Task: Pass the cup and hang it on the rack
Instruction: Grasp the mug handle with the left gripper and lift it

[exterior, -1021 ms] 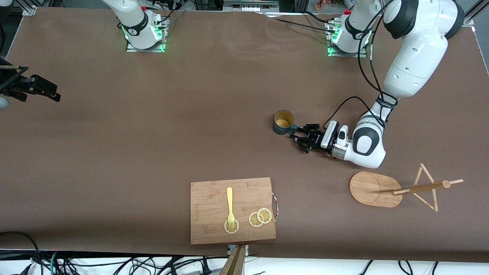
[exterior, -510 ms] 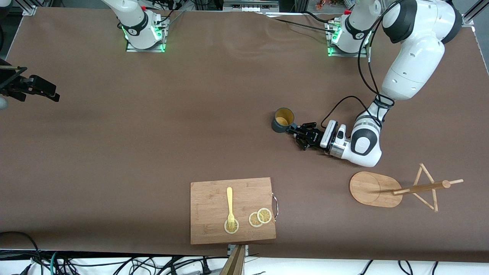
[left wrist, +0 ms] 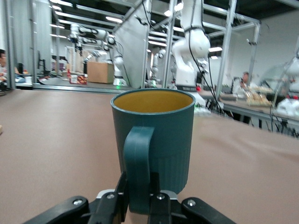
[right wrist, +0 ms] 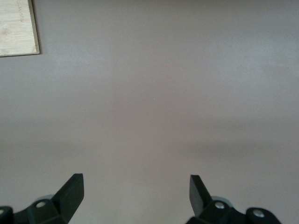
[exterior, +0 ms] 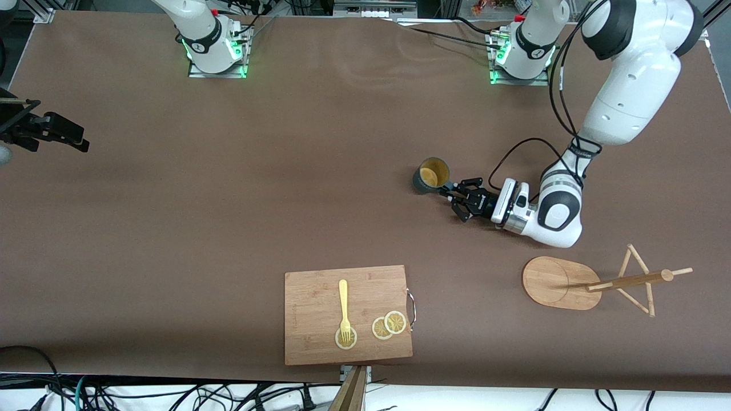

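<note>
The left pincer [exterior: 451, 193] is closed on the loop handle [left wrist: 138, 163] of the cup [exterior: 430, 174], its two fingers pressed against either side of that handle in the left wrist view, near the handle's lower end. The cup [left wrist: 154, 135] is dark teal with a ribbed lower wall and a yellowish-tan inside; it stands upright with its mouth up. In the front view it sits over the middle of the worktop [exterior: 228, 200], toward the left arm's end, with the handle turned toward the pincer. Whether its base touches the worktop or is just clear of it cannot be told. The left arm reaches in low from its base, forearm nearly level.

The rack [exterior: 594, 282] is toward the left arm's end of the worktop and nearer to the front camera than the cup, well apart from it. Its oval base, post and thin pegs are all plain to see, and no cup hangs on it.

A bamboo cutting board [exterior: 320, 337] lies near the front edge of the worktop, with a yellow fork [exterior: 344, 308] and lemon slices [exterior: 389, 325] on it.

The right pincer [right wrist: 135, 191] waits at the right arm's end, fingers spread wide and holding nothing, over bare worktop, a corner of a pale board [right wrist: 17, 28] showing in its wrist view.
</note>
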`<state>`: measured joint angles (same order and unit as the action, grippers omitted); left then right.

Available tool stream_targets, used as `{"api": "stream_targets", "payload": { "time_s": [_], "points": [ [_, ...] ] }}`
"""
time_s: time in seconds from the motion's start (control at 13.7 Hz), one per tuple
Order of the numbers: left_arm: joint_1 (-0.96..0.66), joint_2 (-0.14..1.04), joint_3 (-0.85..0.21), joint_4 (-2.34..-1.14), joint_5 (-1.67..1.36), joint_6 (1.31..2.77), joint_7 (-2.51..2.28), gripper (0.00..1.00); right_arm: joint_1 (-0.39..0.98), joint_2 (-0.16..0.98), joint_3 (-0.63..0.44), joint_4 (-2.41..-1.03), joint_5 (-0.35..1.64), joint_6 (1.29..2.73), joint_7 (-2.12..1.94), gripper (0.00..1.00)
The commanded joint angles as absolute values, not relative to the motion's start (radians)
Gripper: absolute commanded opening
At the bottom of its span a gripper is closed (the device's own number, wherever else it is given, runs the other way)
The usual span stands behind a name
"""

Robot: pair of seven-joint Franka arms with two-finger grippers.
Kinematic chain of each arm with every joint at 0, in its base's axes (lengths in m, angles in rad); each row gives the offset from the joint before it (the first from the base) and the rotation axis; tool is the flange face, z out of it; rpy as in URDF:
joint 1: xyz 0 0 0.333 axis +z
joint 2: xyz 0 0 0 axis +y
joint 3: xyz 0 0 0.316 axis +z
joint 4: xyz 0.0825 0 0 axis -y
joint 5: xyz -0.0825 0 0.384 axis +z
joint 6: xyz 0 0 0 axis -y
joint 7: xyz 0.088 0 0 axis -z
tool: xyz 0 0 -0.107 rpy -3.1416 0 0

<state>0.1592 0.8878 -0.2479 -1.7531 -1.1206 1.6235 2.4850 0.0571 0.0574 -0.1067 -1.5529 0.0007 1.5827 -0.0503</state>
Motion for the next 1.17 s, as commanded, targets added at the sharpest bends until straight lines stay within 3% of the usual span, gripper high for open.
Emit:
{"api": "stream_targets", "payload": {
  "time_s": [0.0,0.36,1.09],
  "points": [
    [0.178,0.701,-0.250,-2.026,-1.213,1.644,2.479,0.00,0.044,0.063,-0.095,-1.532,-0.006,1.572,-0.043,1.00],
    [0.346,0.649,-0.248,-2.213,-1.220,1.635,2.485,0.00,0.044,0.063,-0.095,-1.532,-0.006,1.572,-0.041,1.00],
    [0.687,0.485,-0.239,-2.220,-1.120,1.523,1.923,0.00,0.046,0.063,-0.094,-1.532,-0.006,1.572,-0.043,1.00]
  ]
}}
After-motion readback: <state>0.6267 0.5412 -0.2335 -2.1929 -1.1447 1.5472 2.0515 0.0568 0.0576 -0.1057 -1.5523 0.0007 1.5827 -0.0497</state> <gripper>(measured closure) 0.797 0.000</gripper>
